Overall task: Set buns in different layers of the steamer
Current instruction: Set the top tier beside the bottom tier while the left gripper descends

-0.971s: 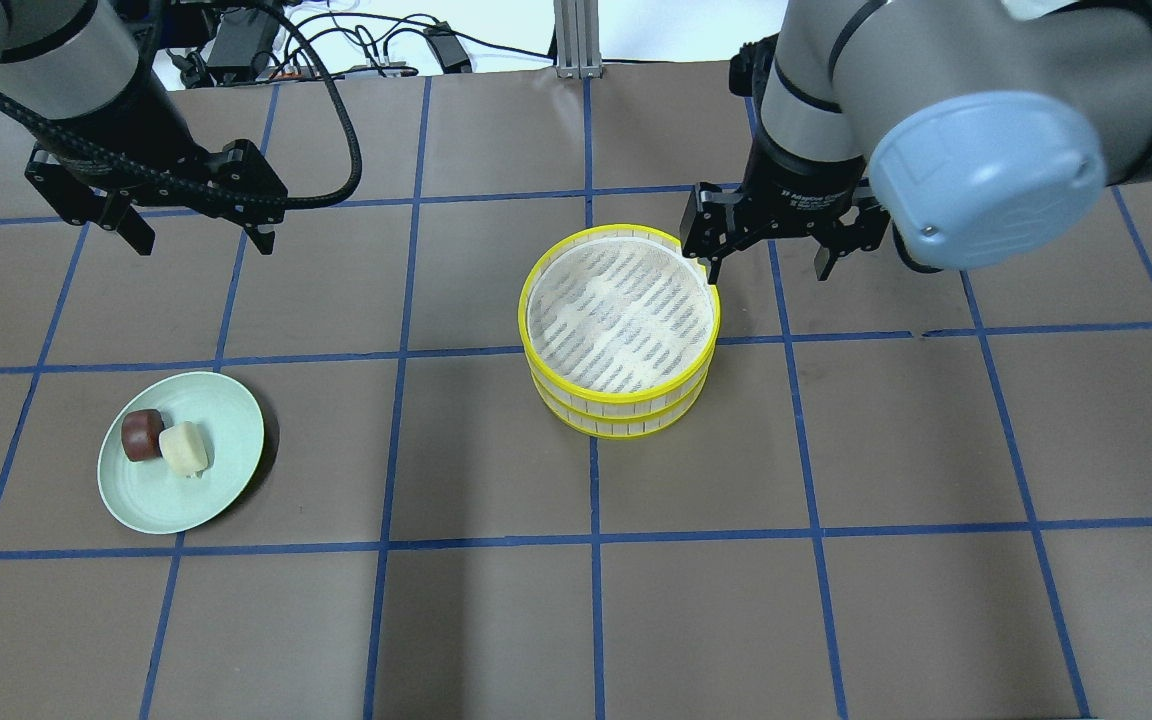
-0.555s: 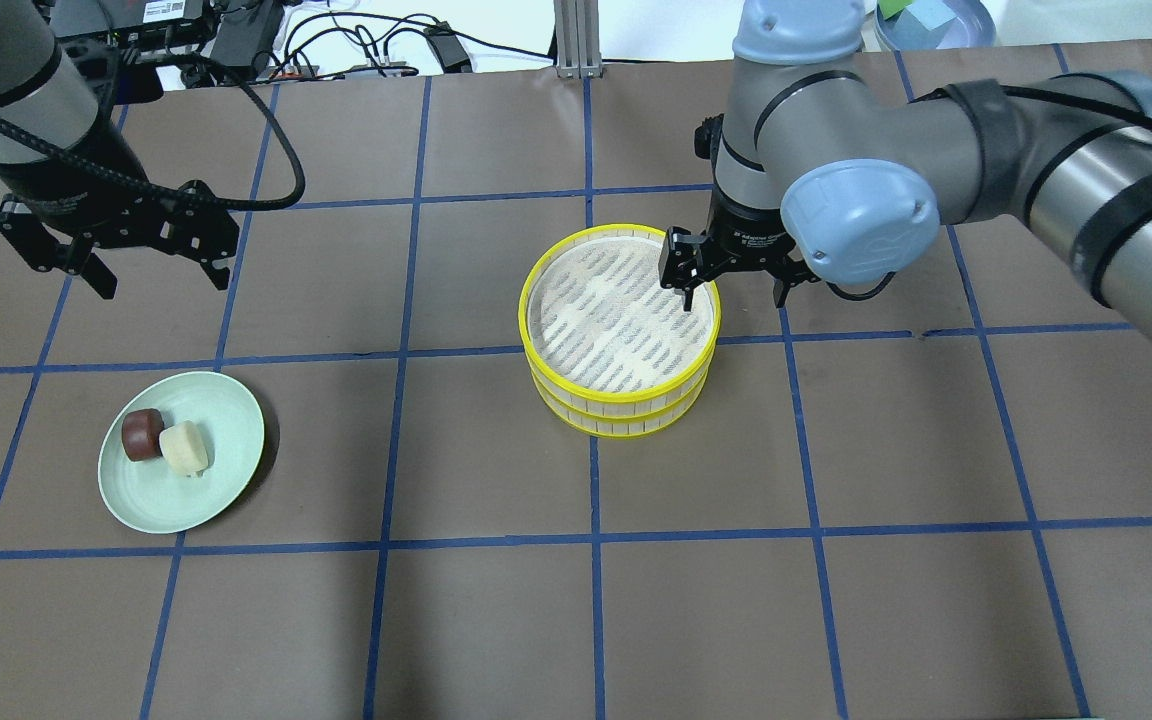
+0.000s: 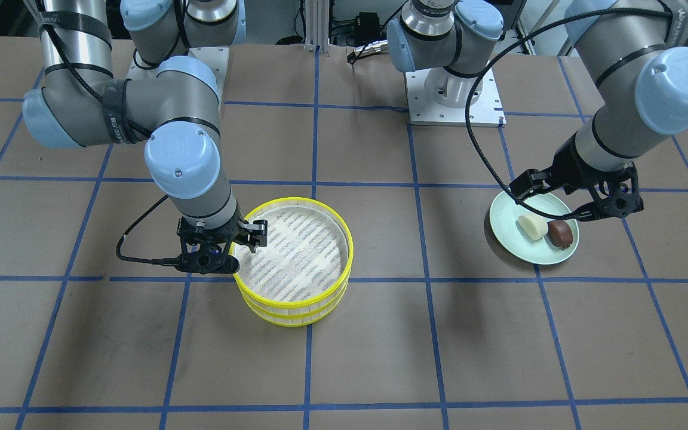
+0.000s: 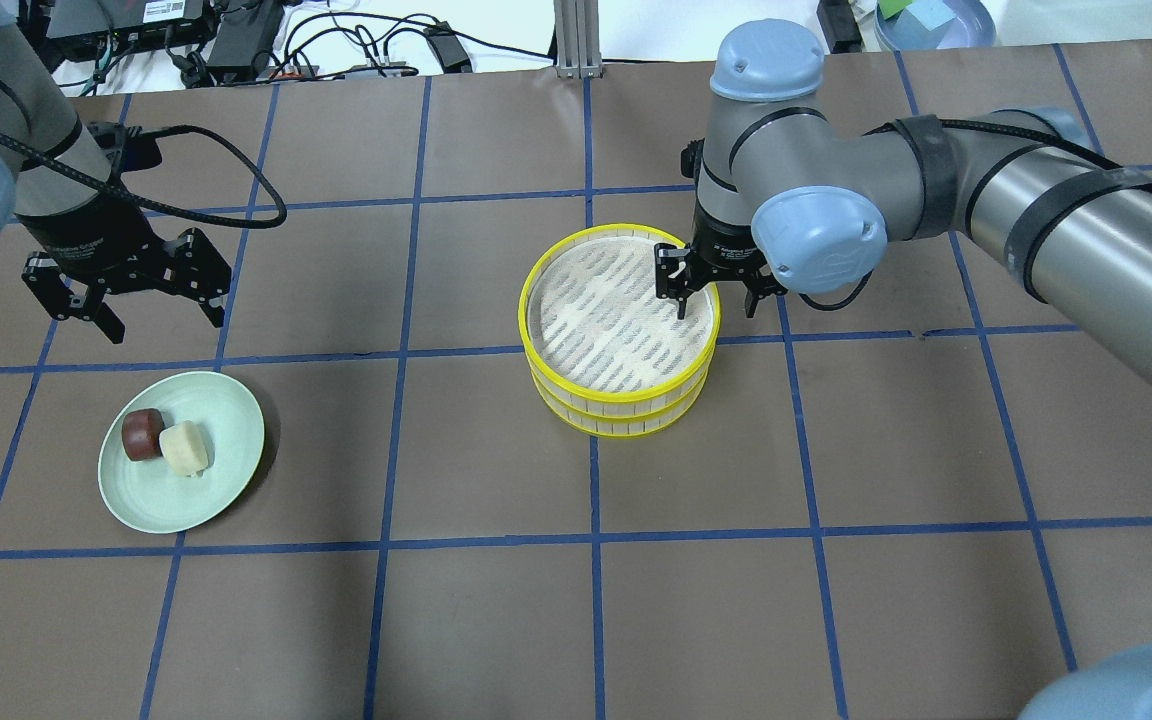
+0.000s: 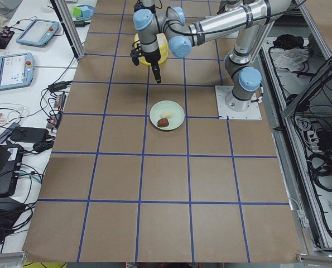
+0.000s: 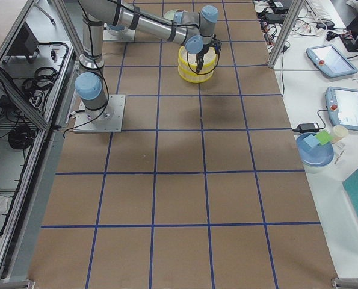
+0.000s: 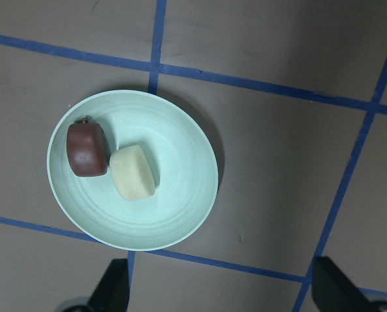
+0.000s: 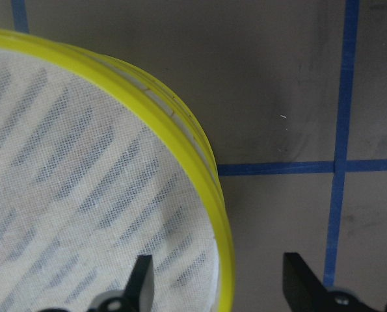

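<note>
Two yellow-rimmed steamer trays (image 4: 526,335) stand stacked mid-table, and the top mesh floor is bare; they also show in the front view (image 3: 349,254). My right gripper (image 4: 716,298) is open and straddles the top tray's right rim (image 8: 200,162), one finger inside and one outside. The cream bun (image 4: 183,447) and the brown bun (image 4: 141,434) lie touching on a pale green plate (image 4: 231,420). My left gripper (image 4: 164,322) is open and empty, above the table just behind the plate. In its wrist view I see both buns (image 7: 133,172) below.
Brown table paper with a blue tape grid. Cables and power bricks (image 4: 236,45) lie along the far edge, and a blue bowl (image 4: 936,20) sits at the far right. The arm bases (image 3: 451,89) stand behind the steamer.
My right gripper came down and in, and now straddles the steamer rim. My left gripper moved down and nearer the plate. Buns and trays have not moved.
</note>
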You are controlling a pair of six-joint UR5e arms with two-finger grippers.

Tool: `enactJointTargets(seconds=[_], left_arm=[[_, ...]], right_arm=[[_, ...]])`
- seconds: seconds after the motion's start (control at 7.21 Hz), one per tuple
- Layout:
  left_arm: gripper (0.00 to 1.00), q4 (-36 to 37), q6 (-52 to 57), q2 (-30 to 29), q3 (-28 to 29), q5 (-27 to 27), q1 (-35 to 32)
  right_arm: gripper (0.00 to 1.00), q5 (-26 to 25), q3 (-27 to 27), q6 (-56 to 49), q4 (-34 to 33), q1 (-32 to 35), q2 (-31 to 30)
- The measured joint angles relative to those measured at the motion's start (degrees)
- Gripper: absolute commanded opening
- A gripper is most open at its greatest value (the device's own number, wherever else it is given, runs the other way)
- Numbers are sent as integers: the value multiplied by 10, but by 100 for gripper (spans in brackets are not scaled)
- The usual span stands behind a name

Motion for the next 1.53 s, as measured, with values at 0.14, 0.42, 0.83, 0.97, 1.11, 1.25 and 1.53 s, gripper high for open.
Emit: enactJointTargets(seconds=[0.14, 0.42, 0.83, 0.97, 1.11, 1.25, 1.53], left_arm=[[100, 8, -13, -23, -4, 1, 4], [100, 15, -21, -68, -10, 7, 19], [98, 25, -18, -110, -27, 54, 49], [98, 29, -18, -125, -31, 64, 57], [98, 39, -18, -140, -32, 68, 60], [98, 52, -19, -155, -33, 69, 62], [93, 65, -21, -173, -33, 64, 62]], right_arm=[[0, 3, 0, 1, -2, 0, 1], [0, 3, -2, 1, -2, 0, 0], [0, 2, -14, 1, 6, -5, -22], [0, 2, -18, -1, 16, -12, -38], [0, 2, -22, -9, 38, -27, -54], [0, 3, -24, -33, 67, -55, -70], [0, -6, -26, -94, 127, -124, -104]])
